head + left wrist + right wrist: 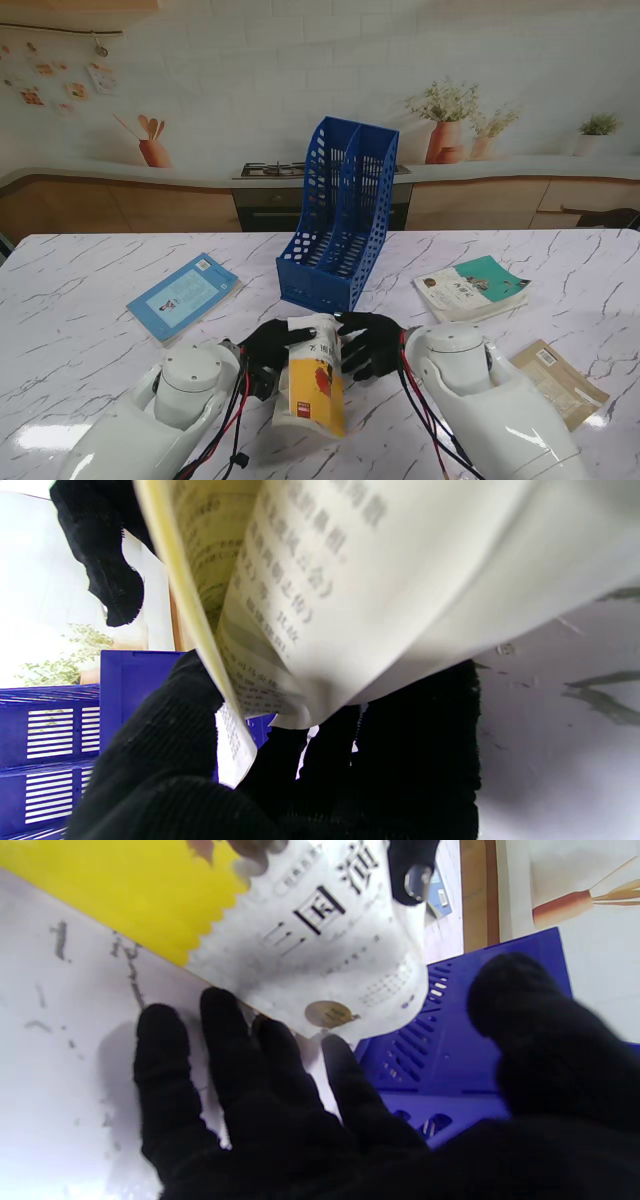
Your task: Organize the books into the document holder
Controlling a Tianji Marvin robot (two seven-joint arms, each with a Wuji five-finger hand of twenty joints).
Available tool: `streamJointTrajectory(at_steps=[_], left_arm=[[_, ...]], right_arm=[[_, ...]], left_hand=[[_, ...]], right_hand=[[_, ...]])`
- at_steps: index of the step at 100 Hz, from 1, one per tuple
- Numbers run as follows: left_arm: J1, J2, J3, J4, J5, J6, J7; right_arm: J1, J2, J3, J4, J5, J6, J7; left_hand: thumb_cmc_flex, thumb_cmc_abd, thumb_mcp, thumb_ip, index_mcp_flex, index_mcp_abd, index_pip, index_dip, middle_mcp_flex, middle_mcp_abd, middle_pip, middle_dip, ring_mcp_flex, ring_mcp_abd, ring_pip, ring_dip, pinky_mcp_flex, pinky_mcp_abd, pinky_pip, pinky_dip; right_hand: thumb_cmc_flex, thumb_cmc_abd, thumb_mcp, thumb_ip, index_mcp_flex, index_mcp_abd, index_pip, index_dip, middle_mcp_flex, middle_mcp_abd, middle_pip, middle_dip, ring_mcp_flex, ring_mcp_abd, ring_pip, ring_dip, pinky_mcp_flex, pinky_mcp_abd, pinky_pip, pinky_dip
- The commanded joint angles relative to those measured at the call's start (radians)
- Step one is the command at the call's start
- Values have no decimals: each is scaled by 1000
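A yellow and white book (316,385) is propped between my two hands, nearer to me than the blue document holder (336,222). My left hand (270,348) is part open on the book's left edge. In the left wrist view its thumb and fingers (165,740) pinch the bent pages of the book (400,580). My right hand (372,345) is open on the book's right side. Its spread fingers (230,1040) touch the edge of the book (310,930), and the thumb stands apart in front of the holder (450,1040).
A light blue book (183,295) lies flat at the left. A teal and white book (472,288) lies to the right of the holder, and a tan book (560,382) rests beside my right arm. The marble table (90,350) reaches back to a kitchen backdrop.
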Motion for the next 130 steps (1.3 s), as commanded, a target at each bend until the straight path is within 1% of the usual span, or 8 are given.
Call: streamJointTrajectory(at_steps=[1, 58, 62, 68, 71, 77, 80, 130], left_arm=[[37, -13, 24, 40, -18, -12, -33], [18, -17, 39, 55, -60, -29, -52], [17, -16, 41, 59, -56, -38, -55], [16, -18, 41, 63, -60, -45, -53], [16, -17, 40, 63, -65, -51, -55], [21, -21, 35, 64, -80, -66, -47], [25, -24, 30, 60, -91, -67, -40], [122, -12, -74, -88, -93, -78, 4]], right_arm=[[-45, -16, -27, 52, 5, 23, -1], [-44, 1, -49, 49, -25, -1, 43], [-45, 2, -50, 48, -26, -2, 45], [-45, 3, -50, 48, -28, -3, 48], [-45, 5, -50, 48, -30, -4, 52], [-45, 8, -49, 47, -35, -4, 60], [-45, 10, -48, 46, -38, -4, 63], [-81, 39, 26, -28, -149, -10, 66]], left_hand=[[16, -56, 48, 4, 4, -26, 8, -23, -56, -20, -2, 8, -45, -27, -13, 18, -89, 37, 36, 1], [219, -406, 449, -67, 116, -230, 744, 223, 310, -141, -13, 561, 152, -192, 305, 475, 284, -401, 322, -123], [188, -427, 501, -60, 126, -240, 754, 235, 369, -158, -20, 526, 136, -28, 321, 487, 314, -386, 329, -116], [159, -450, 563, -56, 128, -248, 761, 252, 410, -160, -13, 488, 257, -294, 307, 409, 342, -419, 312, -115], [145, -456, 587, -53, 129, -254, 766, 259, 425, -165, -7, 479, 185, -43, 267, 469, 346, -380, 309, -104], [120, -463, 636, -37, 124, -261, 782, 277, 451, -173, 6, 466, 236, -66, 258, 499, 349, -374, 322, -83], [110, -463, 661, -24, 122, -263, 786, 289, 465, -180, 15, 461, 312, -309, 283, 462, 354, -441, 331, -84], [160, -425, 627, 6, 77, -309, 777, 411, 535, -238, -47, 545, 302, -171, 331, 462, 358, -351, 390, -116]], right_hand=[[-5, 6, -2, 11, -20, -35, 11, 27, -45, -164, 17, 9, -71, -137, -112, -67, -126, 26, -86, 9], [21, 41, -46, 17, -28, -60, 8, 42, -61, -191, 20, 16, -108, -153, -120, -65, -177, 6, -104, -10], [23, 41, -47, 17, -29, -61, 7, 42, -60, -191, 20, 16, -108, -154, -120, -65, -178, 5, -104, -11], [24, 45, -50, 18, -28, -63, 7, 43, -58, -192, 21, 16, -108, -155, -119, -64, -181, 2, -104, -12], [25, 47, -51, 18, -28, -64, 6, 43, -57, -192, 21, 16, -110, -154, -120, -64, -183, 1, -105, -13], [26, 50, -54, 19, -28, -66, 6, 43, -56, -193, 21, 17, -111, -159, -119, -63, -188, -2, -106, -14], [26, 54, -56, 19, -27, -68, 6, 43, -56, -193, 21, 17, -111, -163, -119, -63, -190, -4, -106, -15], [35, 84, -92, 25, -13, -102, 12, 40, -31, -215, 3, 15, -101, -217, -113, -39, -199, -21, -103, -15]])
